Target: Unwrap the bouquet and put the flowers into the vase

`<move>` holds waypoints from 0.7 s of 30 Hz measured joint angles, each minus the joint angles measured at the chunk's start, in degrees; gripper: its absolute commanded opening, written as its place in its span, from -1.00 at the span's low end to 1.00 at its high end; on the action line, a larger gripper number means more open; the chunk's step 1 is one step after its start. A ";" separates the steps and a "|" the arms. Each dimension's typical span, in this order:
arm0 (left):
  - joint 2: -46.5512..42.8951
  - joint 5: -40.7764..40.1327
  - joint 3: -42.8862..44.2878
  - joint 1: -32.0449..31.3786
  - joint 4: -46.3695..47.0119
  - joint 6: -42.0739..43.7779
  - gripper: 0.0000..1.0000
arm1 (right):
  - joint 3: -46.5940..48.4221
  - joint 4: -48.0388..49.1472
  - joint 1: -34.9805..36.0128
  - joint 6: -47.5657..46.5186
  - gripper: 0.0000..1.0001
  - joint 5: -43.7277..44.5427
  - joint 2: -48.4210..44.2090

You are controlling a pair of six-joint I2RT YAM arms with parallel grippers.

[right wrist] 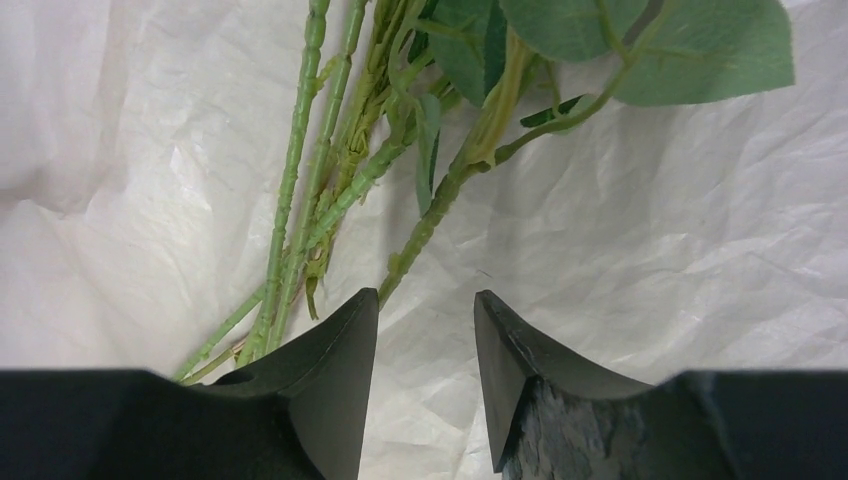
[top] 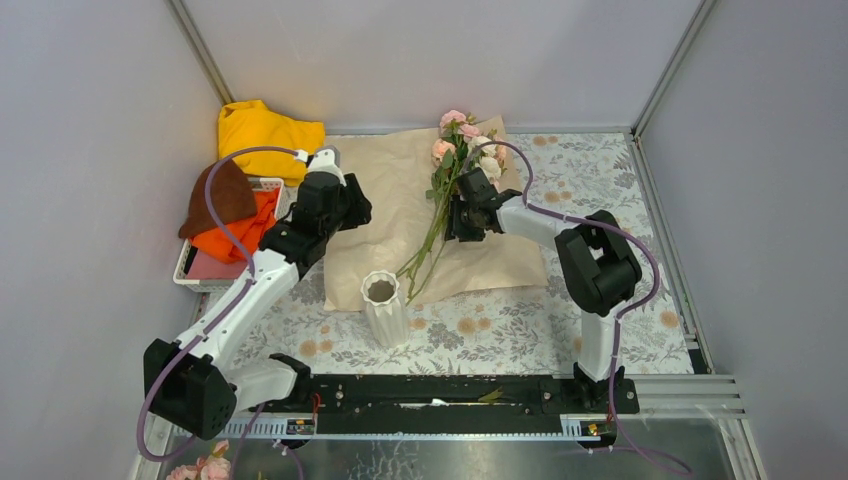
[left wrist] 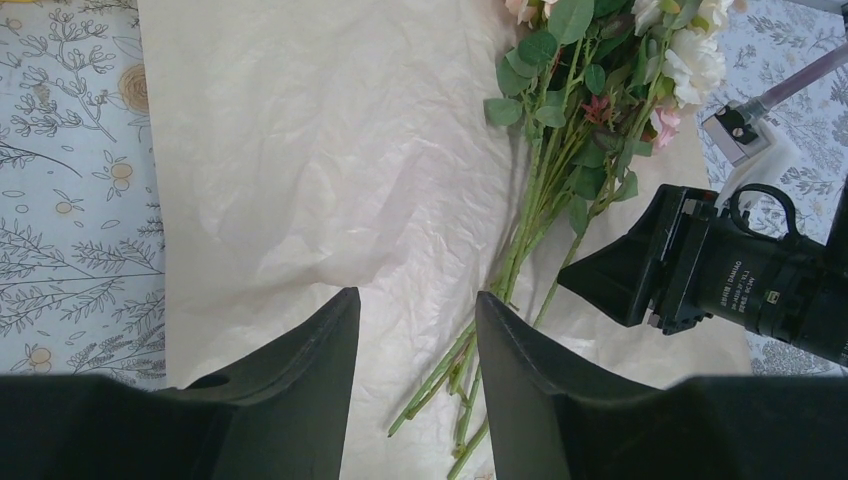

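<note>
The patterned table (top: 600, 190) is covered in the middle by the kraft paper (top: 385, 200), which is laid open and flat, so the unwrapping is judged done; the flowers (top: 447, 185) are seen lying loose on it, blooms toward the far wall, stems fanned toward the vase (top: 384, 308), which is stood upright at the paper's near edge to receive them. The right gripper (right wrist: 425, 298) is held spread and empty low against the stems, apparently for a pick; the left gripper (left wrist: 415, 300) is held spread over bare paper, gripping nothing
</note>
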 measured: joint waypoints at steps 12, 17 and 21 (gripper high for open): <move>-0.94 0.63 -0.70 -0.07 -0.22 -0.66 0.07 | 1.88 0.90 0.07 0.79 -0.48 -2.67 3.61; -1.03 1.31 -0.70 -0.90 -0.22 -1.14 0.08 | 1.51 1.81 0.09 1.44 -0.86 -3.08 3.54; -2.08 1.79 -0.70 -1.75 -0.22 -1.33 0.09 | -0.20 1.97 0.09 1.44 -1.00 -2.58 1.62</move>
